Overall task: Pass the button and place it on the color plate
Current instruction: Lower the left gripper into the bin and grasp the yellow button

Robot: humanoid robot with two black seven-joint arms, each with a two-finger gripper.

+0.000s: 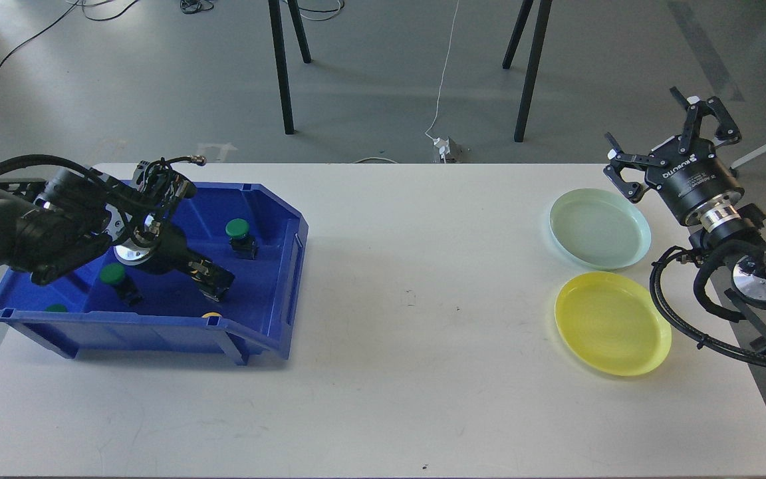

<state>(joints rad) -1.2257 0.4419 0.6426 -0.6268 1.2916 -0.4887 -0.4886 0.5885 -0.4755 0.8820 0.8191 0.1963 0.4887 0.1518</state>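
1. The left claw (213, 283) reaches down into the blue bin (276, 219) at the left of the frame; its fingers are dark, bunched and seen partly end-on, so I cannot tell whether they are spread or closed, or whether they grip anything.
2. The right claw (662, 143) hangs at the upper right of the frame, above the surface (409, 279), its fingers spread wide and holding nothing.
3. In the bin, a green-capped button (240, 236) stands upright on a black body just right of the left claw, cap pointing up.
4. A second green button (117, 279) lies tilted to the lower left of the claw, partly covered by the arm.
5. A green cap (56, 308) and a yellow cap (211, 315) peep over the bin's front wall, mostly hidden.
6. At the right of the frame lie a pale green plate (636, 229) and, just below it, a yellow plate (655, 346), close together.
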